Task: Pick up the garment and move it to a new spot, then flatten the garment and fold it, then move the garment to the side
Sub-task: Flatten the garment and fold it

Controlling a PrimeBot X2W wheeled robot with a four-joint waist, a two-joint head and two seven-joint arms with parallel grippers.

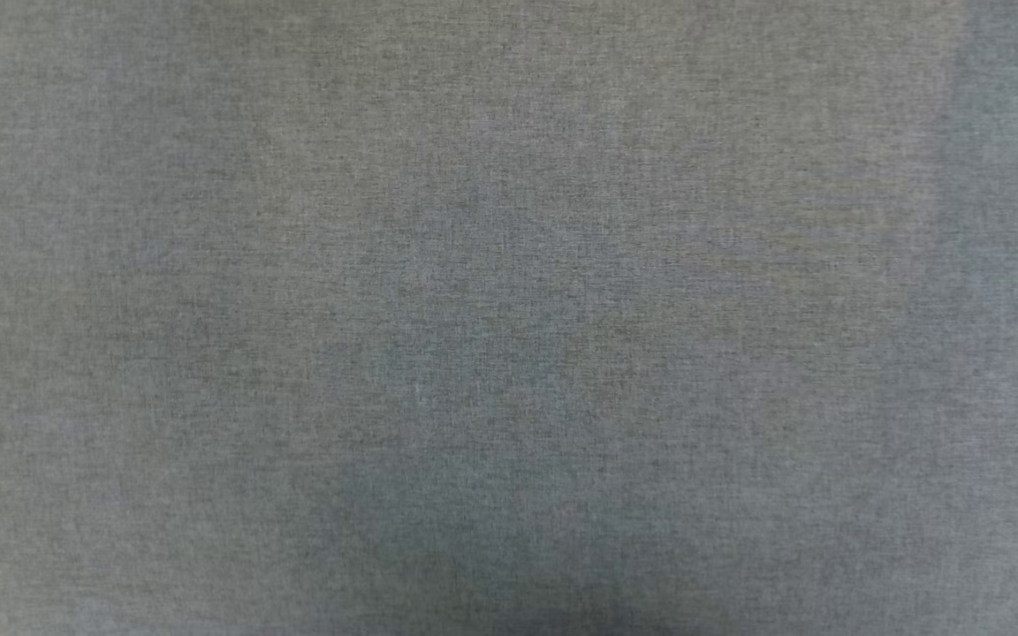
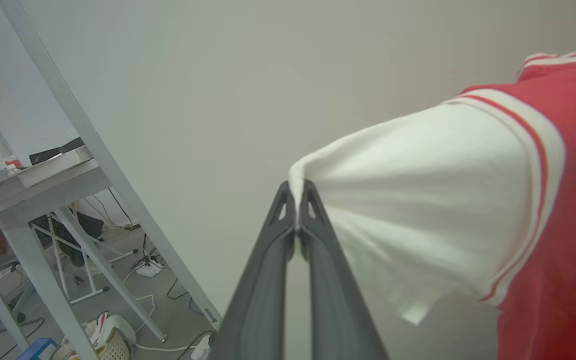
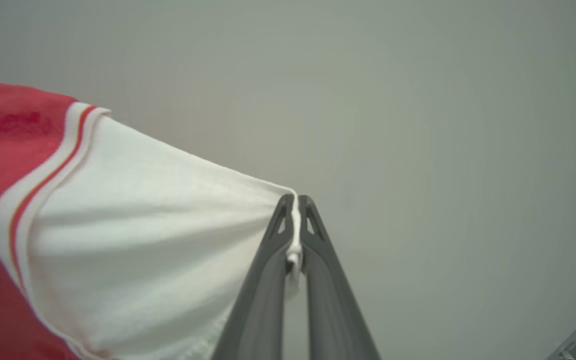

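My left fingers (image 2: pixel 292 210) are pressed together on the outer edge of one white short sleeve (image 2: pixel 418 200) of the red jersey T-shirt with red-and-white striped seam trim (image 2: pixel 563 210). The sleeve fans out to the right of the fingertips, and the red body hangs beyond it. My right fingers (image 3: pixel 289 220) are clamped the same way on the other white sleeve (image 3: pixel 143 215), with a thin fold of hem pinched between the tips. There the shirt spreads away to their left. So the shirt hangs lifted and stretched between my two grips, with plain pale wall past the fingertips. Below and left of my left fingers stands a slanted white metal frame leg (image 2: pixel 70 100).

From my head I look down on a flat grey woven cloth surface (image 1: pixel 509 318), which I take to be the tabletop covering, though I cannot be sure.

I judge I am carrying the shirt to its new spot. To do it well, I should hold both grips level and equally taut. I should lower the shirt so the bottom hem lands first, then draw the sleeves away so the body lays out smooth. I should part my fingers only once the sleeves rest flat.

On the sleeves and the red cloth beside my fingers I can read no lettering, brand or label.
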